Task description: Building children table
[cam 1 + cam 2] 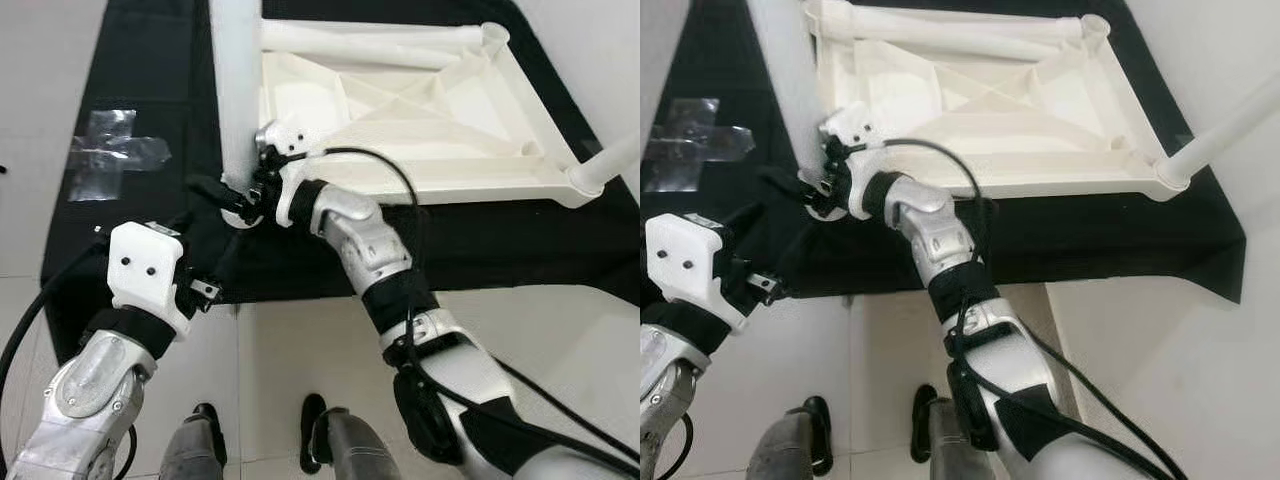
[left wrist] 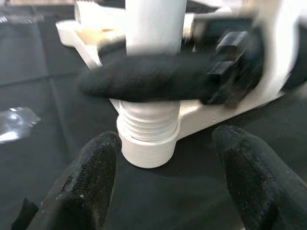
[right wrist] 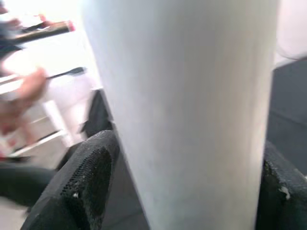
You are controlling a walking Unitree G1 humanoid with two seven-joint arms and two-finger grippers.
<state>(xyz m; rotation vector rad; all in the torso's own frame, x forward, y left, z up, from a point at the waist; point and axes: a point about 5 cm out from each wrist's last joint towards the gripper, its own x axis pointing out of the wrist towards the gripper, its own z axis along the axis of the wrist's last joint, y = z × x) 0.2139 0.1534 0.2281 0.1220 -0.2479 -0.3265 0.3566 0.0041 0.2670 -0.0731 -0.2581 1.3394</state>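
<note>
Head cam first: my right gripper [image 1: 243,203] is open round the bottom of the upright white table leg [image 1: 238,90], right where it meets the near-left corner of the upside-down white tabletop [image 1: 520,125] lying on the black mat [image 1: 150,100]. The leg's long axis runs straight up out of my fingers. My left gripper [image 1: 205,290] hangs just short of that same corner, on the near side, touching nothing. Another leg [image 1: 610,160] stands at the right corner, and one more [image 1: 370,42] lies flat along the far edge. Crumpled clear tape [image 1: 115,152] sits on the mat, off to the left.

Left wrist cam: my left fingers [image 2: 91,187] are spread wide and empty. The threaded leg base [image 2: 147,128] sits dead ahead between them, seated in the corner socket [image 2: 146,151], with a right finger [image 2: 144,82] crossing the leg just above the threads.

Right wrist cam: the leg fills the gap between my right fingers [image 3: 88,177], but they're open around it, not gripping it.

My guess is I'm screwing this leg in. The right arm's the one on it; the left is close enough to steady the base.
</note>
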